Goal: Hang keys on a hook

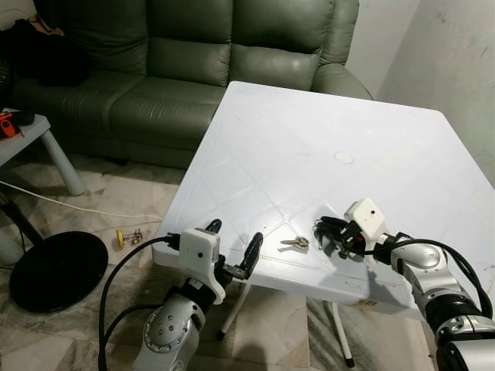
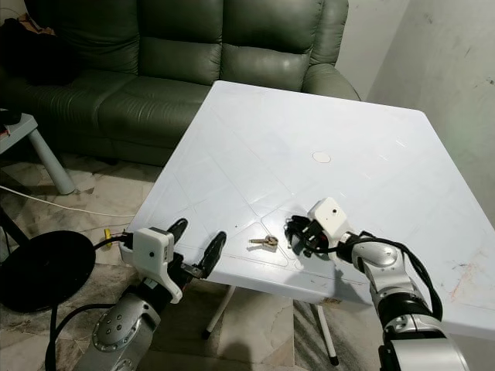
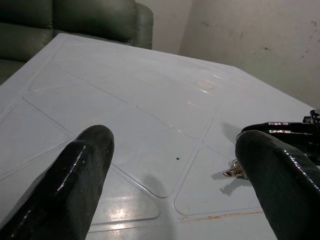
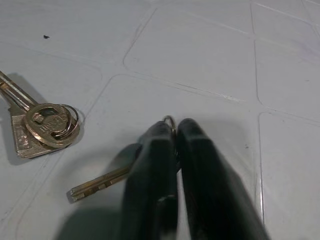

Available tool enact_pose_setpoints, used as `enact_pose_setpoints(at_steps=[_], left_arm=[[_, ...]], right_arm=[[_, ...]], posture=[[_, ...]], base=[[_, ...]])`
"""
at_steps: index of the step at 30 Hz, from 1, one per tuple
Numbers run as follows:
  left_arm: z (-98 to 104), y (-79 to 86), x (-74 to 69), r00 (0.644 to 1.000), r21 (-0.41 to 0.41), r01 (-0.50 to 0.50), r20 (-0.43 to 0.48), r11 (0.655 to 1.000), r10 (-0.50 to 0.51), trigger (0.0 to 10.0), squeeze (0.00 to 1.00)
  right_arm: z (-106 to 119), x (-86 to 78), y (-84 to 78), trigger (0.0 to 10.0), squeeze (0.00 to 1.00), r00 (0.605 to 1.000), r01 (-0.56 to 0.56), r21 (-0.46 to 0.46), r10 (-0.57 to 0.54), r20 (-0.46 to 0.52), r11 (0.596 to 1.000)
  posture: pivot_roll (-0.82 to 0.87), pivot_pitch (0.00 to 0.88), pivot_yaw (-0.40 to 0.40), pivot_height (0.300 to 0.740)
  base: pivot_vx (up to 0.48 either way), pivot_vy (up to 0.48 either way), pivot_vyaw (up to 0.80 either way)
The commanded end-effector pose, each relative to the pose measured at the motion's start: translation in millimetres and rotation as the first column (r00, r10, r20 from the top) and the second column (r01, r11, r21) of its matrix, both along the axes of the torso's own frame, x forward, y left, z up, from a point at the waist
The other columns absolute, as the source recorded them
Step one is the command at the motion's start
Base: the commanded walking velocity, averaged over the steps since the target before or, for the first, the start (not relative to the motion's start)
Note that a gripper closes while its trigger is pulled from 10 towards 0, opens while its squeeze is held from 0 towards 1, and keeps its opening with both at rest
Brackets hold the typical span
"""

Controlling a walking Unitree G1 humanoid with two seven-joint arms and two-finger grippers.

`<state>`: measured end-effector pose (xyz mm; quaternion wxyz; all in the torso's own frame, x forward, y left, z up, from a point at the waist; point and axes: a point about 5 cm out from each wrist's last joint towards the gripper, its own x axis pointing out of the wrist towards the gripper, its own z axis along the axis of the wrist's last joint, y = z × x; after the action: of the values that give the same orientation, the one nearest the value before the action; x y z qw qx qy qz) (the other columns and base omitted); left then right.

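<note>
- a bunch of brass keys (image 4: 42, 129) on a small split ring lies flat on the white desk (image 1: 309, 147), near its near edge, roughly between the two robot arms.
- the right gripper (image 4: 172, 132) is low over the desk just right of that bunch, its two black fingers pressed together; a ring and a separate single key (image 4: 100, 185) poke out from between and under the fingertips, so it appears to be pinching that key by its ring.
- the left gripper (image 1: 232, 247) hovers at the near left edge of the desk with its fingers spread wide and nothing between them.
- handling, as a judgement: the keys are light, hard and thin, lying flush on a smooth top, so they will likely skate away if pushed from one side. the raised ring or the thick key heads are the best places to pinch; a flat blade offers little to grip.
- held by the ring, the keys would likely dangle and swing, which suits slipping the ring over a hook but calls for slow motion.
- the desk is glossy white plastic with shallow moulded panel lines, a small round plug (image 1: 343, 158) near its middle and a glare patch near the front edge; it looks slippery.
- beyond the far side stands a dark green leather sofa (image 1: 193, 69); a bare pale wall (image 1: 448, 54) is on the right.
- on the tiled floor (image 1: 100, 201) to the left are a black round disc (image 1: 54, 270), a white cable and a grey stool leg.
- no hook can be made out from here.
</note>
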<state>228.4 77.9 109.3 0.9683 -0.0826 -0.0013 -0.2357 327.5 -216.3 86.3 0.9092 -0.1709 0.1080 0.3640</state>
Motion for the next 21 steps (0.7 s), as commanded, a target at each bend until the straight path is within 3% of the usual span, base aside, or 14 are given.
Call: enact_pose_setpoints(at_steps=[1,5,10,11,14,15,17,18,19,20,21], left_arm=[[3,-3.1,0.1,1.0,-0.006,0.004,0.005,1.0,-0.004,10.0,0.0],[3,-2.8,0.4,1.0,-0.008,0.001,0.004,1.0,-0.001,10.0,0.0],[4,-1.1,1.9,1.0,-0.019,-0.01,0.002,1.0,0.01,10.0,0.0],[4,0.3,3.6,1.0,-0.028,-0.018,0.002,0.999,0.018,10.0,0.0],[6,3.0,7.0,0.999,-0.04,-0.037,0.006,0.999,0.037,10.0,0.0],[6,3.0,7.0,0.999,-0.04,-0.037,0.006,0.999,0.037,10.0,0.0],[7,5.3,10.0,0.999,-0.047,-0.052,0.009,0.998,0.053,10.0,0.0],[7,5.3,10.0,0.999,-0.047,-0.052,0.009,0.998,0.053,10.0,0.0],[8,6.6,12.0,0.998,-0.051,-0.06,0.011,0.997,0.061,10.0,0.0],[10,8.4,15.2,0.997,-0.051,-0.07,0.02,0.996,0.071,10.0,0.0],[10,8.4,15.2,0.997,-0.051,-0.07,0.02,0.996,0.071,10.0,0.0]], right_arm=[[4,1.5,-2.5,0.0,0.0,1.0,-0.003,0.013,0.003,0.007,1.0],[6,1.7,-1.6,0.0,0.0,1.0,-0.011,0.065,0.011,0.006,0.998],[16,7.3,-0.1,0.0,0.0,0.999,0.034,0.207,-0.04,0.026,0.978],[21,10.8,2.3,0.0,0.0,0.997,0.06,0.312,-0.075,0.034,0.948],[30,15.9,5.1,0.0,0.0,0.991,0.098,0.485,-0.129,0.031,0.869],[30,15.9,5.1,0.0,0.0,0.991,0.098,0.485,-0.129,0.031,0.869],[36,18.9,6.6,0.0,0.0,0.986,0.124,0.588,-0.167,0.019,0.8],[36,18.9,6.6,0.0,0.0,0.986,0.124,0.588,-0.167,0.019,0.8],[39,20.7,7.5,0.0,0.0,0.981,0.137,0.64,-0.191,0.016,0.756],[45,24.3,7.3,0.0,0.0,0.968,0.169,0.714,-0.252,0.011,0.679],[45,24.3,7.3,0.0,0.0,0.968,0.169,0.714,-0.252,0.011,0.679]], posture=[[0.05,0.023,-0.094,0.715],[0.05,0.023,-0.094,0.715],[0.05,0.026,-0.095,0.715],[0.05,0.026,-0.097,0.715],[0.05,0.026,-0.096,0.715],[0.05,0.026,-0.096,0.715],[0.05,0.024,-0.095,0.715],[0.05,0.024,-0.095,0.715],[0.05,0.022,-0.094,0.715],[0.05,0.022,-0.094,0.715],[0.05,0.022,-0.094,0.715]], base=[[0.0,0.0,0.0],[0.0,0.0,0.0],[0.0,0.0,0.0],[0.0,0.0,0.0],[0.0,0.0,0.0],[0.0,0.0,0.0],[0.0,0.0,0.0],[0.0,0.0,0.0],[0.0,0.0,0.0],[0.0,0.0,0.0],[0.0,0.0,0.0]])
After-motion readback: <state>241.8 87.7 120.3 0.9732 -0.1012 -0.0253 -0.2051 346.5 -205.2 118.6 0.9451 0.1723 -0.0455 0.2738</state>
